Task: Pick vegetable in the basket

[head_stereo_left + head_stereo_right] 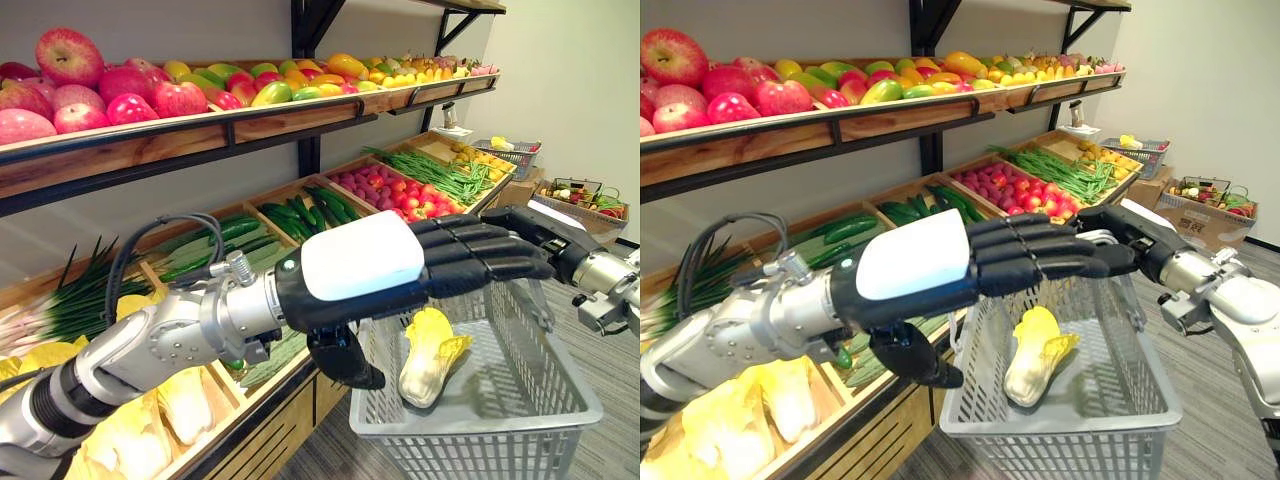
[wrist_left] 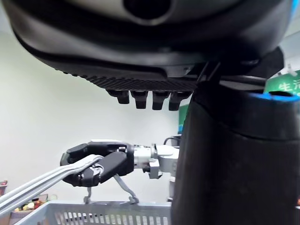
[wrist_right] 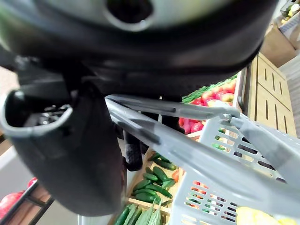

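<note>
- Writing: a green sign (image 2: 287,86) with white characters shows past the left hand's thumb, cut off by it and too partial to read.
- Left hand (image 1: 400,268), with a white cover on its back, is stretched flat over the basket (image 1: 480,445). Its fingers are straight, its thumb hangs down, and it grasps nothing.
- Cabbage (image 1: 428,358), pale yellow-green, lies inside the basket just below that hand's fingers, apart from them.
- Right hand (image 1: 1132,242) sits just beyond the left hand's fingertips, clenched round the basket's grey handles (image 2: 42,180).
- Surface: sloped wooden bins behind the left hand hold cucumbers (image 1: 320,205), red fruit (image 1: 400,192) and green beans (image 1: 430,172). Green onions (image 1: 70,300) and other cabbages (image 1: 130,450) lie by the left forearm.
- Shelf (image 1: 150,145) above the left arm carries apples (image 1: 70,95) and mangoes (image 1: 280,88).
- Room: pale walls, and a grey plank floor (image 1: 620,380) beside the basket. Past the right hand stand a second basket (image 1: 510,155) and a box (image 1: 585,205) of produce.
</note>
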Tool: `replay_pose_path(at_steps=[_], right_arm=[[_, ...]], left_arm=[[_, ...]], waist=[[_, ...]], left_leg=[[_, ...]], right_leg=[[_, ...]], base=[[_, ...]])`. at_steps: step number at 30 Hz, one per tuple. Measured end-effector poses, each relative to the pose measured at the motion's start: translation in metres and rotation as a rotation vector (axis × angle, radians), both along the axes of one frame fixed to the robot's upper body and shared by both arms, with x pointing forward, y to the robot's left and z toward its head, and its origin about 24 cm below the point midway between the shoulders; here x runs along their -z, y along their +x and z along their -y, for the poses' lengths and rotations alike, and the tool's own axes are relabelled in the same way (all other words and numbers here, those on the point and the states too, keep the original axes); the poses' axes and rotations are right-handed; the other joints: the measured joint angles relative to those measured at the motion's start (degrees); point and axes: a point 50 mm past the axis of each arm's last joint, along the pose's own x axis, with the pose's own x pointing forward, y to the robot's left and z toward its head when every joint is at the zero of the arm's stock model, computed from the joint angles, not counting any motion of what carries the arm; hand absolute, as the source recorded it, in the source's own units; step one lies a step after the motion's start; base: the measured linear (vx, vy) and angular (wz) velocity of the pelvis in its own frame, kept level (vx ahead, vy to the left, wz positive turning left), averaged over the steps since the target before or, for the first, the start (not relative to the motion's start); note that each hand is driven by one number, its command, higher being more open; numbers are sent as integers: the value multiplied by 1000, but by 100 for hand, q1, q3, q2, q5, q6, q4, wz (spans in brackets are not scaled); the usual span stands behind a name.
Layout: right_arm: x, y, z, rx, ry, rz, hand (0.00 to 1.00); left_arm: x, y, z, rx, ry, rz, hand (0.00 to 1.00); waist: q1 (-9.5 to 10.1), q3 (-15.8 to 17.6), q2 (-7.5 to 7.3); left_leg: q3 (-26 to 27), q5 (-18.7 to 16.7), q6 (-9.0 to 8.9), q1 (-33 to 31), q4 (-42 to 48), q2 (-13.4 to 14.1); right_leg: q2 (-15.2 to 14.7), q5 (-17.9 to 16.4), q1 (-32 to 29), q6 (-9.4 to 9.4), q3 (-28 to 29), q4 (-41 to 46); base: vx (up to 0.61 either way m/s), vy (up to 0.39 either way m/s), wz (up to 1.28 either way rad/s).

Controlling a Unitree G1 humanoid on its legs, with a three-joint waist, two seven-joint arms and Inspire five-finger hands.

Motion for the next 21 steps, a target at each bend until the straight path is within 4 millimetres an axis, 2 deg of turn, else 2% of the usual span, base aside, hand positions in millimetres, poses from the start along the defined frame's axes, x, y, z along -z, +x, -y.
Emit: replay_pose_path(at_steps=[2,4,6,7,11,13,15,17,18,19,21], right_arm=[[8,-7,8,36,35,-9,0],[16,-18,21,99,71,-15,0],[24,-33,38,187,105,-18,0],[29,-43,48,245,118,-16,0],[39,-63,65,369,178,5,0],[46,-77,75,446,201,7,0],[50,-83,79,486,203,4,0],[56,-90,82,525,215,-1,0],[57,-91,83,531,219,-2,0],[60,-93,84,549,237,-4,0],[66,-98,85,575,271,-3,0]], left_arm=[[-6,5,-12,-70,-37,14,100],[-11,7,-32,-155,-111,2,100],[-12,9,-61,-270,-202,-23,100],[-9,10,-82,-357,-266,-57,100],[5,5,-125,-531,-445,-125,100],[20,-2,-152,-661,-553,-164,100],[33,-6,-166,-740,-612,-199,100],[59,-9,-184,-881,-664,-311,100],[66,-9,-187,-913,-672,-343,100],[82,-12,-199,-1001,-709,-423,100],[100,-16,-214,-1106,-779,-500,100]], waist=[[18,7,11],[45,22,33],[125,51,66],[146,63,77],[203,127,46],[238,189,-4],[264,206,-24],[285,218,-27],[285,223,-21],[283,229,-17],[281,233,-16]], left_leg=[[-54,0,0,-17,10,11],[-85,0,0,-27,11,24],[-98,0,0,-48,11,35],[-130,-1,0,-47,11,39],[-187,-4,3,-54,17,42],[-251,-5,6,-92,37,44],[-272,-5,6,-106,42,47],[-322,-5,6,-130,44,47],[-333,-5,6,-135,45,47],[-377,-5,7,-172,54,46],[-431,-4,9,-238,76,49]], right_leg=[[-1,-4,6,-5,-44,0],[5,-26,12,-36,-70,1],[11,-33,28,-46,-83,-2],[4,-47,56,-36,-112,-16],[-13,-56,90,-30,-168,-35],[-30,-58,91,-34,-224,-37],[-34,-61,88,-37,-244,-38],[-48,-73,87,-55,-287,-38],[-52,-73,87,-57,-296,-39],[-63,-71,73,-67,-331,-38],[-77,-74,43,-69,-378,-38]], base=[[0,-4,10],[2,-2,8],[-5,0,4],[-10,0,9],[-10,3,9],[-15,5,12],[-7,5,7],[0,7,9],[-1,8,12],[-3,6,11],[-4,3,12]])
